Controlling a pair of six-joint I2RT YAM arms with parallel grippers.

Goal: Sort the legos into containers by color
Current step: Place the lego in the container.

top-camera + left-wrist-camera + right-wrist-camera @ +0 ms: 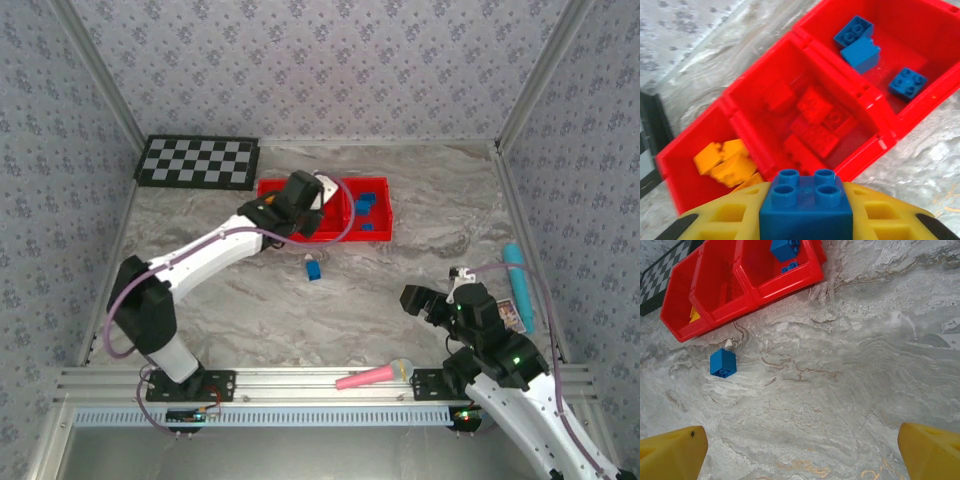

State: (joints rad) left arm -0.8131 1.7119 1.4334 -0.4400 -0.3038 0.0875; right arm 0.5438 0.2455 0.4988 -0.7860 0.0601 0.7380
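One blue brick [805,207], two studs by two and so square with no long axis to speak of, sits pinched between the yellow fingers [882,220] of the left gripper [305,195], its studs pointing up towards the wrist camera. It hangs over the red tray [376,233], above the near side of the middle compartment. The tray lies towards the far side of the table with its long axis running left to right, and its three compartments are side by side. The orange-yellow bricks [725,162] are in the left one, the red bricks [812,120] in the middle and three blue bricks [865,50] in the right. A second loose blue brick [314,270] rests on the marbled table just in front of the tray and seems tipped on its side. The left arm reaches diagonally from its base at the near left, forearm stretched forward and to the right, wrist bent down over the tray. The right arm is folded close to its base at the near right. The right gripper [800,450] has its fingers spread wide over bare table, well apart from the tray and holding nothing.
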